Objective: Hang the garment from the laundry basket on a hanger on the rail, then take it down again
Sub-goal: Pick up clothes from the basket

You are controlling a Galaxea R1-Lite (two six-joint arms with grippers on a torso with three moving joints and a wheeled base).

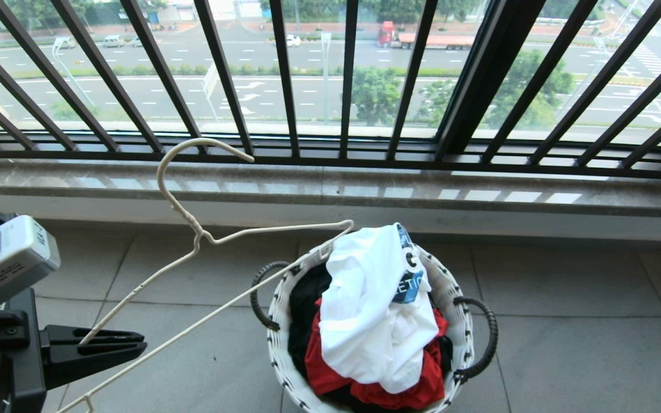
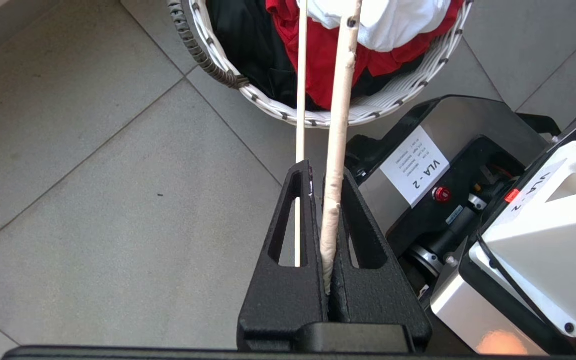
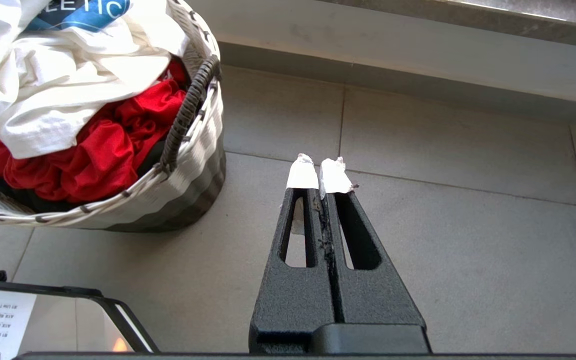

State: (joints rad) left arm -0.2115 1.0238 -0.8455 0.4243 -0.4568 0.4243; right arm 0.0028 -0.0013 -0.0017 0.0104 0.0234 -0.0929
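Hanger's lower end — cut off; garment's print — partly folded under.

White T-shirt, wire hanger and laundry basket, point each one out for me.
White T-shirt (image 1: 365,321), head view, on the crumpled white cloth below the blue print.
Wire hanger (image 1: 161,172), head view, on the curve of its hook.
Laundry basket (image 1: 277,321), head view, on its woven rim beside the near handle.

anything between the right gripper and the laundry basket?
Nothing: in the right wrist view only bare floor tile separates the shut right gripper from the laundry basket, which stands apart to one side.
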